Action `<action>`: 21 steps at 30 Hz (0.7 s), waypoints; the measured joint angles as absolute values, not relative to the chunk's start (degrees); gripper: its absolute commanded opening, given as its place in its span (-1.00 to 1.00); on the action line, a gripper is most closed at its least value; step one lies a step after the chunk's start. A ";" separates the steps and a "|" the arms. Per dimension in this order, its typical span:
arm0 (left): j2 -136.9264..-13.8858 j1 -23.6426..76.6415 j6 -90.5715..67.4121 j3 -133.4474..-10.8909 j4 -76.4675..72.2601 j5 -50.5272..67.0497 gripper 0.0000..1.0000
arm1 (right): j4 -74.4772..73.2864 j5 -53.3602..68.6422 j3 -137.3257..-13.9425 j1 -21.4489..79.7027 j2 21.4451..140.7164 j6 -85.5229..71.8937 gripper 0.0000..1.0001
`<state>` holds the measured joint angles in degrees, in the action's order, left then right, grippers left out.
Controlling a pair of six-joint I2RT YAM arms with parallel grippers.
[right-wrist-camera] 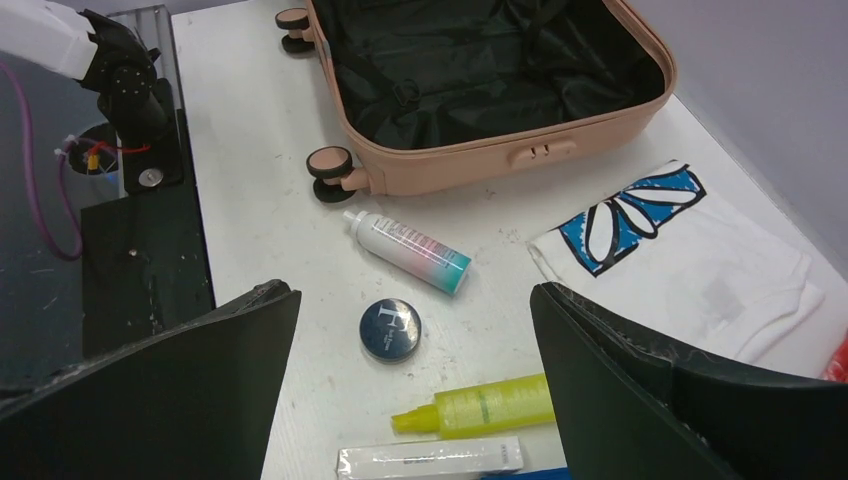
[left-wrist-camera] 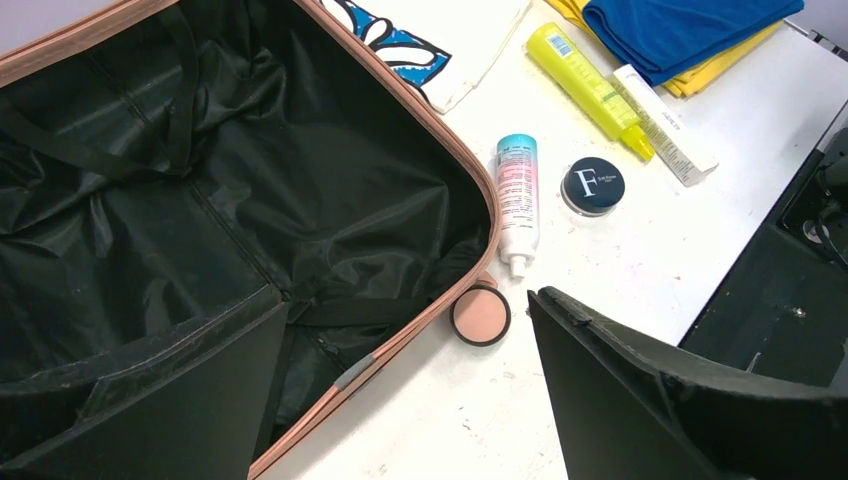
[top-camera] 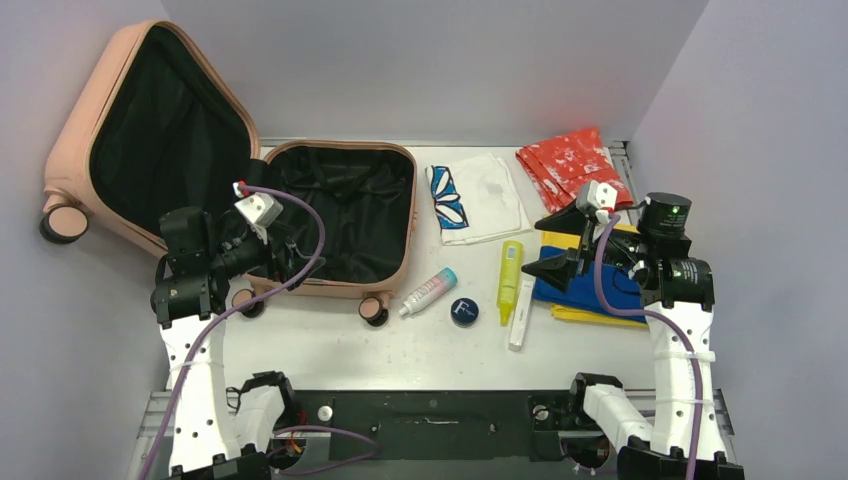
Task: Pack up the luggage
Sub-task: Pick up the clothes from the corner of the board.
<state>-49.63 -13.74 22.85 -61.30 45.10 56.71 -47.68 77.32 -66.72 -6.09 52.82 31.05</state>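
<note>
The salmon-pink luggage lies open at the left, its lid leaning on the left wall and its black-lined shell holding nothing. My left gripper hovers open over the shell's near rim, beside a wheel, holding nothing. My right gripper hangs open above the blue and yellow cloths, just right of a yellow tube. A white bottle with a teal end lies just outside the luggage.
A white box lies beside the yellow tube. A white shirt with blue print and a red cloth lie at the back. Blue cloth on yellow cloth sits under the right arm. Walls enclose three sides.
</note>
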 measured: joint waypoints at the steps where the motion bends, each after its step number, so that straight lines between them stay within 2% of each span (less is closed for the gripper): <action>1: -49.60 -13.74 22.63 -61.30 45.08 56.84 0.92 | -48.01 77.49 -66.72 -6.07 52.82 31.55 0.79; 11: -49.71 -13.98 23.38 -58.67 43.29 57.87 0.92 | -48.05 77.80 -65.28 -6.46 52.82 34.87 0.79; 14: -50.13 -13.91 23.64 -57.47 43.00 56.88 0.93 | -43.55 76.73 -62.96 -6.46 52.80 31.38 0.79; 18: -50.72 -10.74 22.85 -57.47 40.40 51.07 0.92 | -33.08 70.13 -59.64 -6.02 53.36 21.06 0.79; 21: -52.36 -2.00 21.58 -57.67 37.15 39.88 0.92 | -28.16 60.14 -59.77 -2.81 55.70 15.94 0.79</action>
